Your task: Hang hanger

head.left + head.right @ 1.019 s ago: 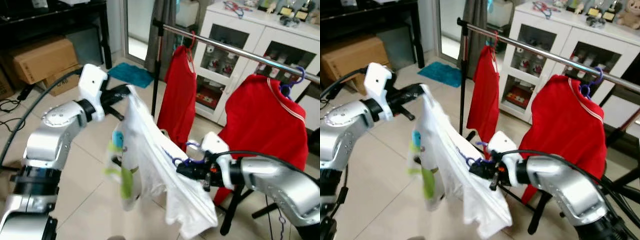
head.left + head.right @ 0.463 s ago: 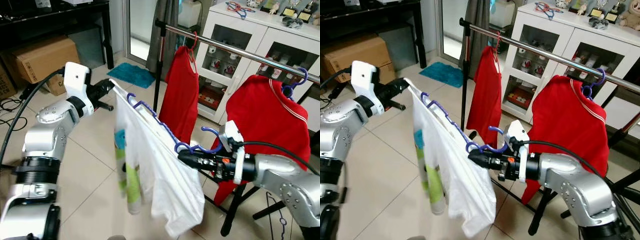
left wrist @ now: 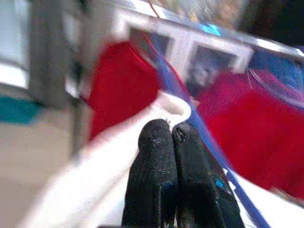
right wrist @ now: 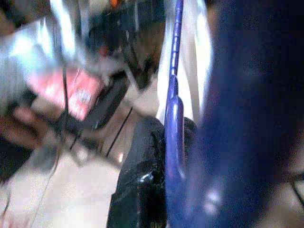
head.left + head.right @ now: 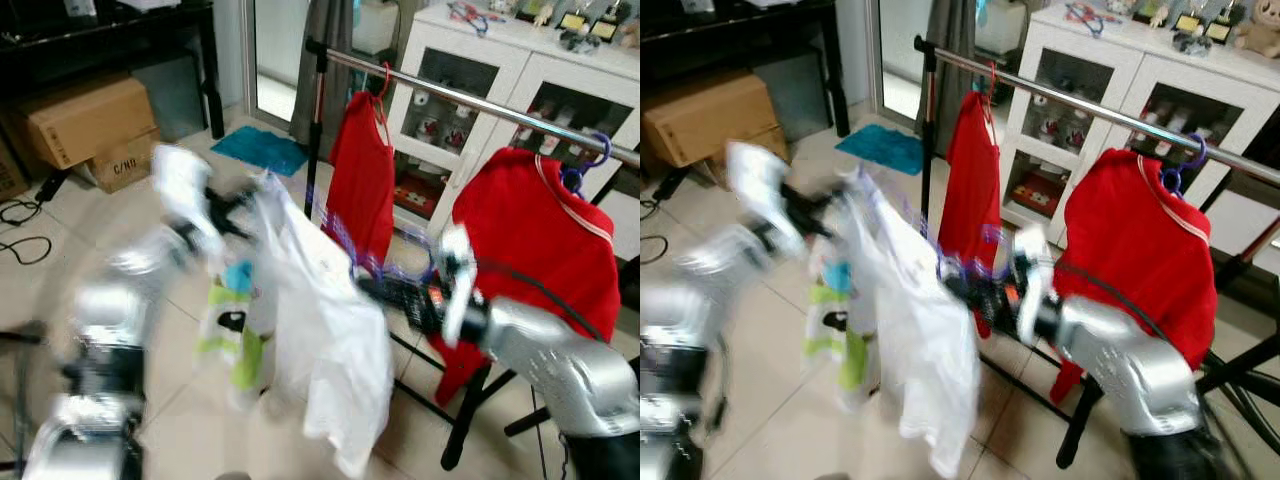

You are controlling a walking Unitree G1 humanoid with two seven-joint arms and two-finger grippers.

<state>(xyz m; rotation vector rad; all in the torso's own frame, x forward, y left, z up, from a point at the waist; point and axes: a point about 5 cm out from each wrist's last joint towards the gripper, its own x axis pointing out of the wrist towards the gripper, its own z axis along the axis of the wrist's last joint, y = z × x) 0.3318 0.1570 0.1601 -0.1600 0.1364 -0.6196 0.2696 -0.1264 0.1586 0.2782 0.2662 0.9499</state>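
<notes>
While both arms blur, the left gripper (image 3: 171, 137) has its fingers pressed together on the white shirt (image 5: 320, 330), and the right gripper (image 4: 164, 142) clamps the blue hanger (image 4: 173, 109) carrying it. Beyond both grippers runs the rail (image 5: 480, 103). Left of them, a cardboard box (image 5: 120, 165) reads "C/NO".

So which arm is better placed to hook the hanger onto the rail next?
Probably the right. The right gripper holds the blue hanger at its hook end, well below the rail; the left gripper pinches the white shirt farther away.
</notes>
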